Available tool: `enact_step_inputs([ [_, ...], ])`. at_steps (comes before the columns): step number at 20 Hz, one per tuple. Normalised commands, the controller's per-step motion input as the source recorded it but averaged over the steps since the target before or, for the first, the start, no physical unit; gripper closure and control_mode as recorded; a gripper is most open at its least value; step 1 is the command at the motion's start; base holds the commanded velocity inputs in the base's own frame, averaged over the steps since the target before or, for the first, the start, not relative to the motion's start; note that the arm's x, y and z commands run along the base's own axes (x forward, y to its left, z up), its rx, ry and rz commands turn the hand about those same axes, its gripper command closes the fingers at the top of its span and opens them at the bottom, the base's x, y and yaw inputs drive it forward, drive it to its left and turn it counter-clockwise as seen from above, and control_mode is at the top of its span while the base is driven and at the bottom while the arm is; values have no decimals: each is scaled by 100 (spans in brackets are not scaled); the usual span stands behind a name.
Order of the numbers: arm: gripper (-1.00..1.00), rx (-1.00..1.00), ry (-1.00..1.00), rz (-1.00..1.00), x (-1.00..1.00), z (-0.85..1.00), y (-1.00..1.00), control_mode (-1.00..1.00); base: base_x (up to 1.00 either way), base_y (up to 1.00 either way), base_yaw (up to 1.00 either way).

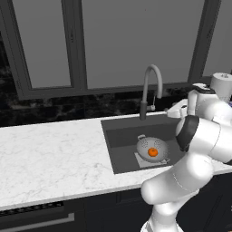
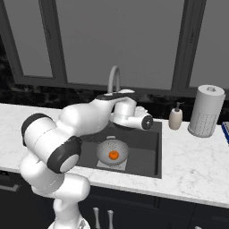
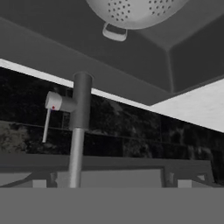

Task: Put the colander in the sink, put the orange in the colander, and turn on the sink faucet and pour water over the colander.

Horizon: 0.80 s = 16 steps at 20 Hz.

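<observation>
Looking at a white marble counter (image 1: 54, 149) under big dark windows (image 1: 113, 41). Perforated grey colander (image 1: 152, 149) sits in the sink (image 1: 122, 136), orange (image 1: 153, 152) inside; gripper fingers spread apart by the faucet (image 1: 152, 86).

The left base view looks forward and down from behind the arm's left side, over the white marble counter (image 1: 54, 149) towards the sink (image 1: 122, 136) and the windows. The right base view faces the same way from the arm's right side, sharing the sink (image 2: 145, 152), the colander (image 2: 112, 151) and the sink faucet (image 2: 114, 78). The hand view sits close to the sink faucet (image 3: 78, 127), rolled upside down, with the colander (image 3: 135, 11) at its top edge.
</observation>
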Motion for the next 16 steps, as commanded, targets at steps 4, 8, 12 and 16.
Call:
enact_step_inputs([
  [4,-100,3,0,0,37,-1,0,-100,0,0,0],
  [8,-100,2,0,0,41,-1,0,-100,0,0,0],
  [12,-100,3,0,0,35,-11,-4,-100,0,0,0],
  [16,-100,9,-5,1,15,-33,-31,-100,0,0,0],
])
